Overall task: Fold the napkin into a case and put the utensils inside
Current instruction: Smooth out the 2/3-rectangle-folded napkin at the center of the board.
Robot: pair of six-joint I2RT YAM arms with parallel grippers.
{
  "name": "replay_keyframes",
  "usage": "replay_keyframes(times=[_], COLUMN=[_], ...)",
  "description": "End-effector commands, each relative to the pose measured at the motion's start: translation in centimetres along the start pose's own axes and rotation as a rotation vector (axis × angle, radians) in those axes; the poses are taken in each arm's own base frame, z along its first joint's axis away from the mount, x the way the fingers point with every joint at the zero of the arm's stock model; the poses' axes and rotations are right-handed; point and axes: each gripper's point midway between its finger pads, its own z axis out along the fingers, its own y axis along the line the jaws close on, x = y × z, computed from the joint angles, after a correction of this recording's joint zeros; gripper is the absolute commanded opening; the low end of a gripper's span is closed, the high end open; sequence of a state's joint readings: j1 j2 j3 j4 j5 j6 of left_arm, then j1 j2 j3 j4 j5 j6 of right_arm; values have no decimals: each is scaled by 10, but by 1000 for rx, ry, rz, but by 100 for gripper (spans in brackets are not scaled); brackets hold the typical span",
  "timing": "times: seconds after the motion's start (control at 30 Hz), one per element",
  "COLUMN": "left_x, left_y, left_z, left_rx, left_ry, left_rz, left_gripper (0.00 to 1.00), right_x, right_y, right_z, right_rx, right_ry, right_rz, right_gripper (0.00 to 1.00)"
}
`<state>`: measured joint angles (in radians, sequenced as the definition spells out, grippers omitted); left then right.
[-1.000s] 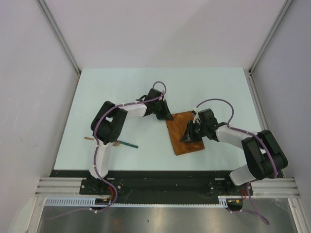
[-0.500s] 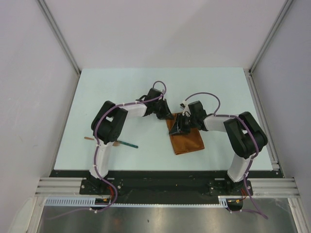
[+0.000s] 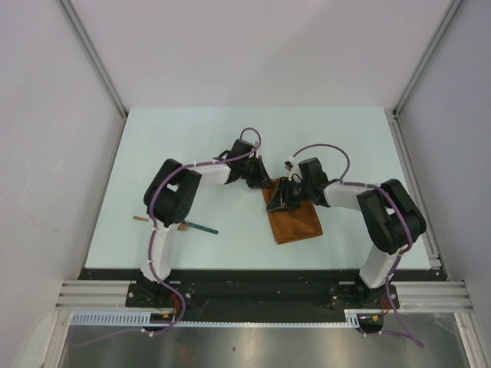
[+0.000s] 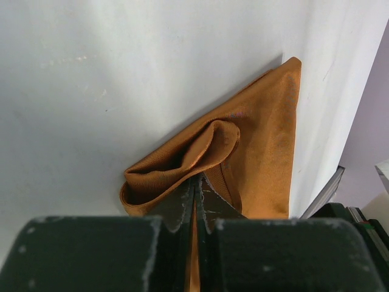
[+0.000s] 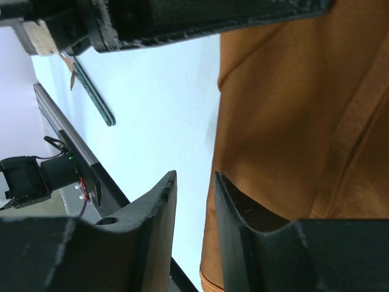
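in the middle of the table (image 3: 192,146), your napkin (image 3: 298,221) lies folded into a broad rust-orange rectangle, its long side running from far to near and tilted a little. your left gripper (image 4: 196,182) is clenched on the rectangle's far left corner: in the left wrist view the fingers are pressed together with a raised fold of cloth pinched between them, and the cloth bulges into a loose loop just beyond the tips. your right gripper (image 5: 194,182) hangs just beside it over the rectangle's far end, its jaws parted by a narrow gap. that gap shows bare table, one finger sits over the cloth's edge, and you can see nothing pinched between them. the two grippers are close together. well apart to the left, near the left arm, the teal-handled utensil (image 3: 201,227) and, further left, the pale wooden utensil (image 3: 140,218) lie on bare table, outside the napkin
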<state>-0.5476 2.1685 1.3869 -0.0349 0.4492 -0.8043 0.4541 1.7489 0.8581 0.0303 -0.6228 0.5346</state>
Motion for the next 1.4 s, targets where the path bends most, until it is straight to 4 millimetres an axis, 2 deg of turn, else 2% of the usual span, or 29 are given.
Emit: replay_keyframes(times=[0.0,0.1,0.27,0.4,0.53,0.8,1.0,1.1,1.17,1.27,1.37], left_x=[-4,-3,-4,-3,-6,-6,-5,-7,-7,-8,-9], left_y=[11,15,17,19,23,23,22,21,20,19,18], left_z=[3,4,6,6,5,2,0,0,0,-2,-3], left_rx=[-21,-27,-27,-30,-38,-44,-46,-46,-45,-46,-49], left_ry=[-19,-17,-16,-14,-20,-22,-23,-27,-26,-31,-28], left_rz=[-15,-19,-27,-27,-32,-34,-30,-31,-31,-26,-22], left_gripper=[5,4,4,4,4,4,4,4,4,4,4], right_x=[-7,9,37,42,52,83,81,86,97,105,103], right_y=[14,5,-7,2,12,-3,10,4,-7,-10,-10], right_z=[9,15,12,-7,-14,-12,-26,-27,-25,-23,-23], right_rx=[-71,-79,-65,-60,-62,-56,-48,-23,-13,-31,-31], right_ry=[-3,23,63,35,43,82,48,47,74,75,76], right_rz=[-24,5,21,-3,-27,11,-24,-26,2,23,27], right_gripper=[35,34,31,31,31,30,29,29,29,29,29])
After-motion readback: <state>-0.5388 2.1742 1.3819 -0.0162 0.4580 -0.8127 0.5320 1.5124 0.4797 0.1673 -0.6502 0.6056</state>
